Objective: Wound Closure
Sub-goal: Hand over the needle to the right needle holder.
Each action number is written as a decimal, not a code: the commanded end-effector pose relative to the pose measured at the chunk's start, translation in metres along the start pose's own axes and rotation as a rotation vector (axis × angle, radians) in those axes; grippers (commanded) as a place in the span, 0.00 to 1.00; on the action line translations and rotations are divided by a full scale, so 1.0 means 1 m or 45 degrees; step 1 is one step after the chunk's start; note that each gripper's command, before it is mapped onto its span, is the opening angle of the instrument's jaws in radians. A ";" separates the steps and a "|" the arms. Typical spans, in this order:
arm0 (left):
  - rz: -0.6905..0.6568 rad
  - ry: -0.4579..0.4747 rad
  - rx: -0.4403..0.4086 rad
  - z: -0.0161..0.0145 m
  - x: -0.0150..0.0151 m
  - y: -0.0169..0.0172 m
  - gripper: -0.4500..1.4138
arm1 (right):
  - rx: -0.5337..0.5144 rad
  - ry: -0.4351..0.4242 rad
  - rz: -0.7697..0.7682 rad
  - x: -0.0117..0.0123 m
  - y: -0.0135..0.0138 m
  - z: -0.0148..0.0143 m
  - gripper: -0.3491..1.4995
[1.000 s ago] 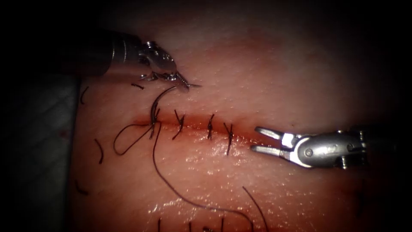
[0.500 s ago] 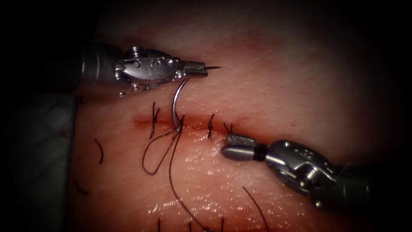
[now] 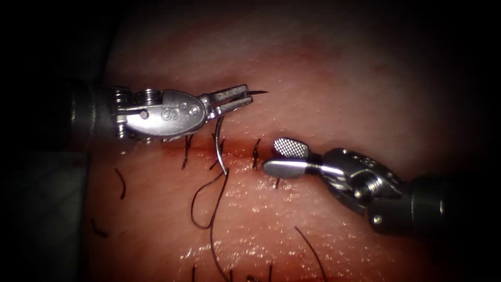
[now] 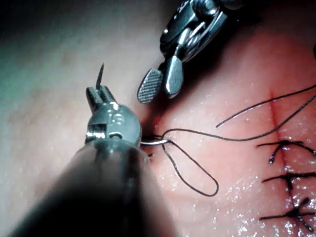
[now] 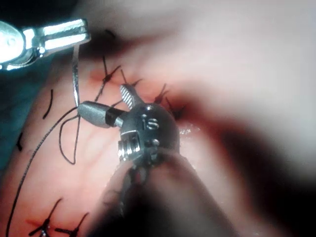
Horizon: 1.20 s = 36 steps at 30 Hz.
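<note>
The left arm's silver metal pincer (image 3: 237, 99) is pressed together on the thin curved steel needle (image 3: 219, 141), pinching it close to the sharp tip; this tip sticks out just past the jaws, on the side away from the shaft. From the grip the needle's body curves toward the long red cut (image 3: 313, 156) in the pale pink tissue (image 3: 339, 83) and crosses over it. The blunt end of the needle lies on the near side of the cut, and the needle looks free of the tissue. The dark thin thread (image 3: 201, 209) leaves this blunt end, makes one open loop on the tissue near the cut and then runs away from the cut.

The right arm's silver metal pincer (image 3: 279, 156) is spread moderately wide and holds nothing. One jaw shows its ridged inner face and hovers over the cut; the other, smooth jaw lies just beside the cut on its near side. I cannot tell if it touches the tissue. The tips point toward the needle, but stay apart from it.

One dark tied stitch crosses the cut between the needle and the right pincer. Short dark cut ends of thread (image 3: 121, 183) lie well apart from the cut.
</note>
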 end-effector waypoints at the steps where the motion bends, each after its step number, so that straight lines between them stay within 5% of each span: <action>1: 0.005 0.014 0.003 0.0007 0.0001 0.0003 0.00 | -0.010 -0.014 -0.007 -0.0006 -0.0001 0.0014 0.84; 28: 0.069 0.064 0.045 0.0005 0.0014 0.0019 0.00 | 0.000 -0.102 -0.025 -0.0028 -0.0020 0.0058 0.75; 30: 0.069 0.069 0.047 0.0006 0.0015 0.0020 0.00 | -0.002 -0.105 -0.030 -0.0032 -0.0021 0.0061 0.69; 32: 0.069 0.070 0.050 0.0006 0.0016 0.0020 0.00 | -0.006 -0.113 -0.035 -0.0036 -0.0021 0.0062 0.51; 33: 0.069 0.075 0.052 0.0006 0.0016 0.0020 0.00 | -0.006 -0.116 -0.038 -0.0038 -0.0021 0.0062 0.31; 34: 0.069 0.076 0.051 0.0005 0.0017 0.0021 0.00 | -0.009 -0.121 -0.042 -0.0040 -0.0020 0.0062 0.00; 36: 0.070 0.076 0.051 0.0004 0.0018 0.0022 0.00 | -0.011 -0.125 -0.057 -0.0039 -0.0018 0.0062 0.00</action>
